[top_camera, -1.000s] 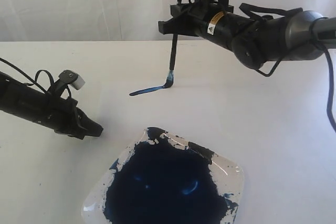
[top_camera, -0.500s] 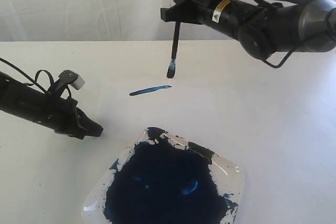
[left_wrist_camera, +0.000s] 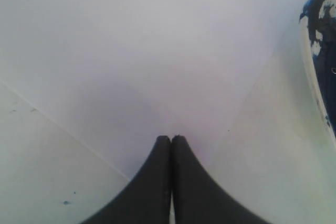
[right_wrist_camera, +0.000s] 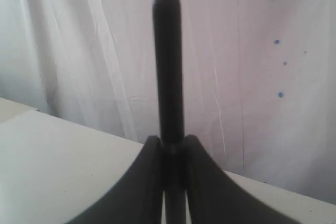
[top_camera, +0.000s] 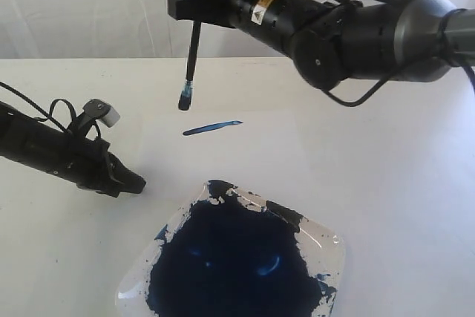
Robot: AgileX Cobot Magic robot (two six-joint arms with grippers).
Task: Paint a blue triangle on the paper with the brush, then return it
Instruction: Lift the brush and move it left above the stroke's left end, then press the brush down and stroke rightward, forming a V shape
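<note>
Brush [top_camera: 191, 61]: light, stiff, slim; upper handle clamped in right gripper [top_camera: 185, 9]; bristles probably soft. Left gripper [top_camera: 133, 181] closed, empty.

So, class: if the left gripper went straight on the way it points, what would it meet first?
Probably the paper: the left gripper tilts down at it. The paint tray lies off to the side, though depth is unclear.

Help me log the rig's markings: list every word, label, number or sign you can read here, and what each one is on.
One sticker on the right arm, yellow and white, with what looks like a warning triangle: its print is too small to read.
Nothing else in the exterior view or either wrist view carries readable text.
</note>
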